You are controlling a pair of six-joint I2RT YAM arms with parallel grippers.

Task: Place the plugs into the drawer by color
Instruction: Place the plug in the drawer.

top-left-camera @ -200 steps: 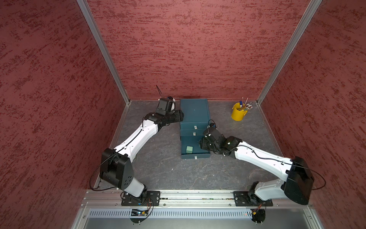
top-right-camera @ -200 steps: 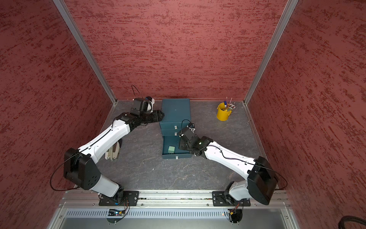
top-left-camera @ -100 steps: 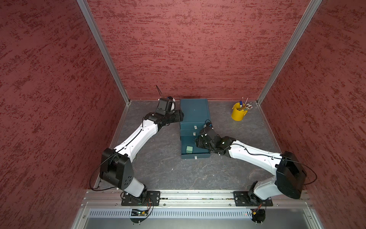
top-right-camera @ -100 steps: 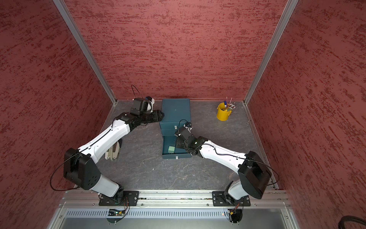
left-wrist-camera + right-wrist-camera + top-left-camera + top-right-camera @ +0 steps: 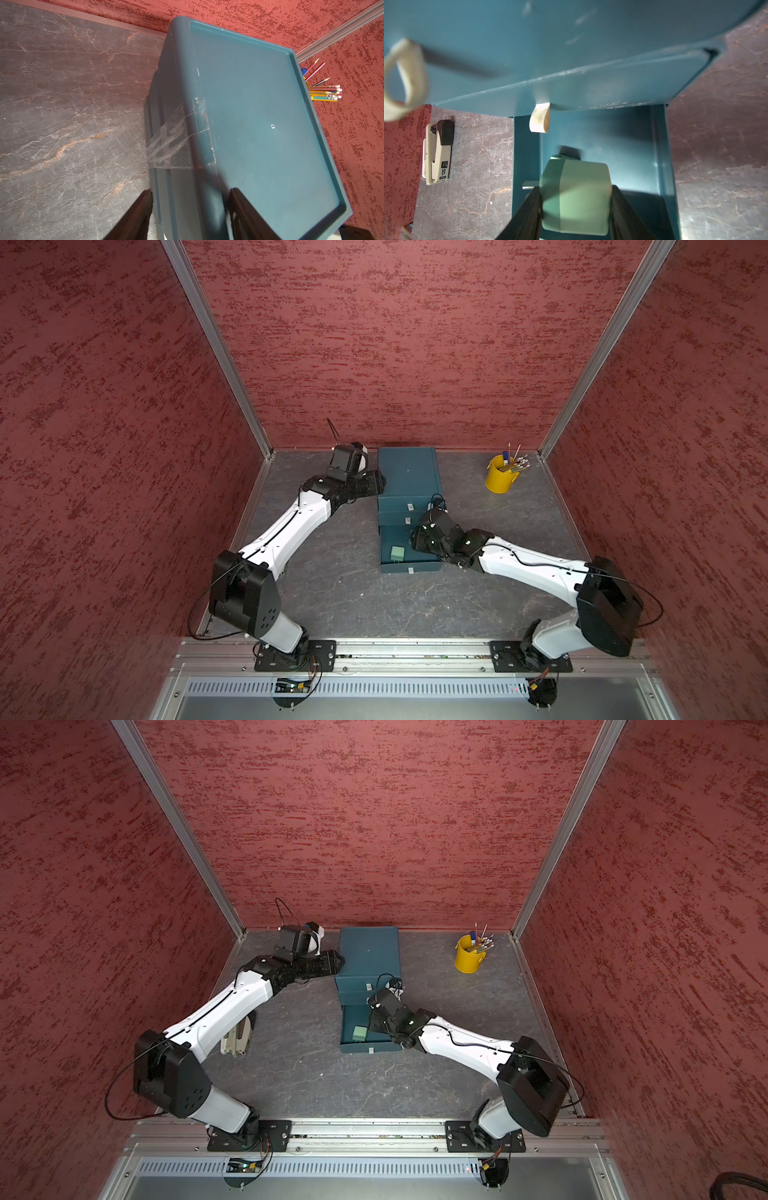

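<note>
Stapler [image 5: 438,151] near drawer [image 5: 571,41], "50" label

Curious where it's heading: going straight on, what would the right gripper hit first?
Probably the floor of the open bottom drawer, just past the green plug that the right gripper holds; depth unclear.

The right arm [image 5: 528,568] is swinging in toward the drawer [image 5: 409,472], its elbow shifting closer to the drawer's front. The right pincer [image 5: 576,190], carrying a green plug [image 5: 583,187], is sliding from the drawer's right edge inward, coming over the pulled-out bottom tray [image 5: 399,568] of the drawer. Most of that travel is already behind it; the motion is slowing to almost nothing over the tray.
</note>
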